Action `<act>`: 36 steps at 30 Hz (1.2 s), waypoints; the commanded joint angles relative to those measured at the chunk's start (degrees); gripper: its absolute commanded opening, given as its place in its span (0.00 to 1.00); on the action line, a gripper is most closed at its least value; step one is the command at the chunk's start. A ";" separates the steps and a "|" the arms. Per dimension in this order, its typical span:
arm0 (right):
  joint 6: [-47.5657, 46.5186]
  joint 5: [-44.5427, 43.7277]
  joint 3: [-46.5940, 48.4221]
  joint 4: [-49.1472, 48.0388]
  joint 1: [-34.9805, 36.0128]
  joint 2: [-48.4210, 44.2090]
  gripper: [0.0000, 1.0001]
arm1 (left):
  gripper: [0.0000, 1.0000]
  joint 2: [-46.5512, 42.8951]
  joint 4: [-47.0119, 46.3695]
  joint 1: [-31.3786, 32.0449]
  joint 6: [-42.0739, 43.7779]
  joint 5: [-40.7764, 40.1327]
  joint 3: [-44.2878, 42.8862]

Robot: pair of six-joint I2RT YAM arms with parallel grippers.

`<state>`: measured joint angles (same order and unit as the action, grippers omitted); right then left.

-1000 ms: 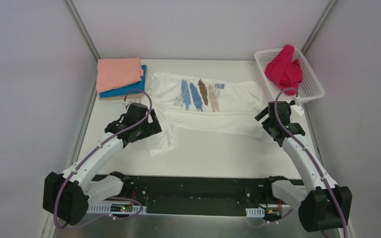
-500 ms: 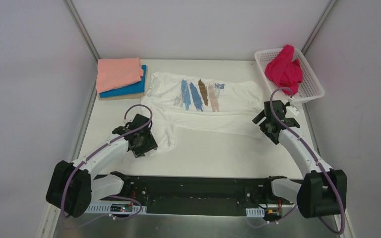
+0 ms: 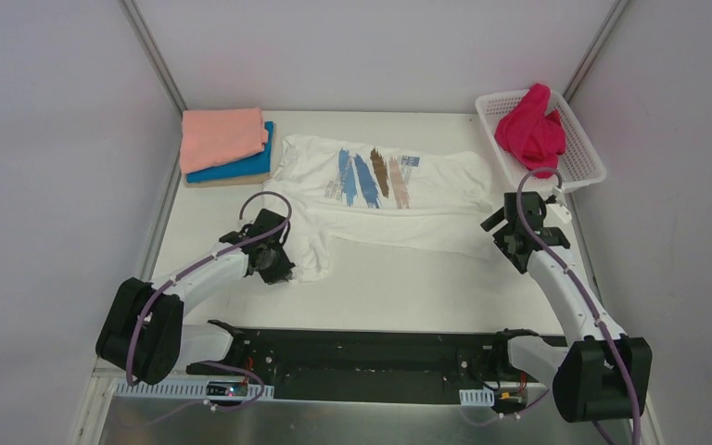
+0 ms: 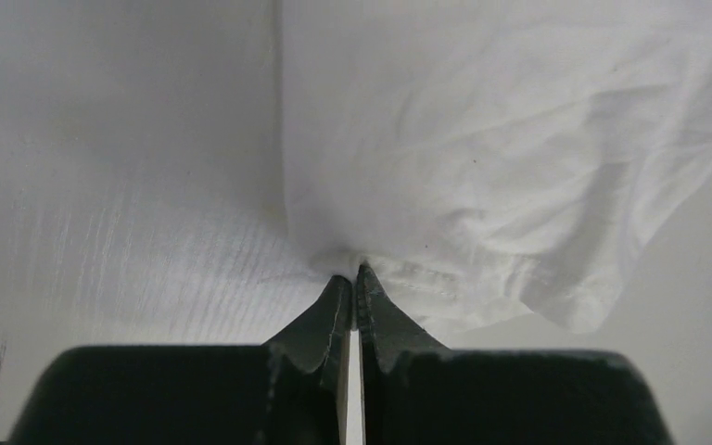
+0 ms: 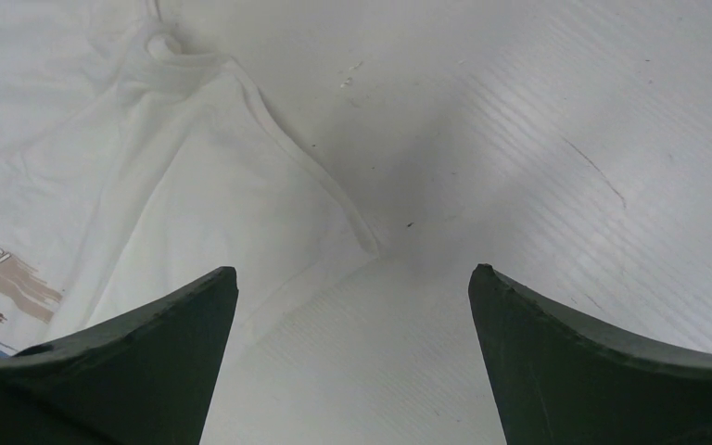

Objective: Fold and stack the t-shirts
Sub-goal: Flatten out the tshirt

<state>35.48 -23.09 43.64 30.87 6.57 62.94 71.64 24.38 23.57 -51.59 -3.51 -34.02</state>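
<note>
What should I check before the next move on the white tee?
1. Grip: left gripper shut on the hem of the white t-shirt: ok, though pinched only at the very tips.
2. Second grip: right gripper holds cloth: not ok, jaws open over the shirt's corner.
3. Shirt flat: not ok, bunched beside the left gripper.
4. Stack tidy: salmon-pink tee lies on blue tee: ok.
5. Path clear: magenta tee sits in the basket, apart from both arms: ok.
</note>
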 commanded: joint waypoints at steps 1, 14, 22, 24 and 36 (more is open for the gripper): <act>2.98 -0.37 -1.96 4.31 -3.13 -2.82 0.99 | 0.00 -1.42 -0.40 0.09 2.72 -1.95 2.77; -1.68 14.68 0.70 3.17 -4.42 12.00 0.72 | 0.00 -6.06 -1.57 -0.02 6.16 -4.50 3.64; -1.58 15.59 1.16 -1.07 -4.37 18.36 0.63 | 0.00 -6.16 -1.85 -0.02 6.11 -5.06 4.29; -1.87 14.16 1.52 -1.02 -4.37 19.01 0.63 | 0.00 -6.19 -1.97 0.03 5.98 -5.41 4.47; -3.04 13.47 4.14 -3.15 -4.28 24.46 0.52 | 0.00 -5.87 -2.06 -0.02 5.92 -6.15 4.38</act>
<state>33.21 -8.58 46.74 28.88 2.44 85.10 66.17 21.74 23.57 -46.83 -7.62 -30.44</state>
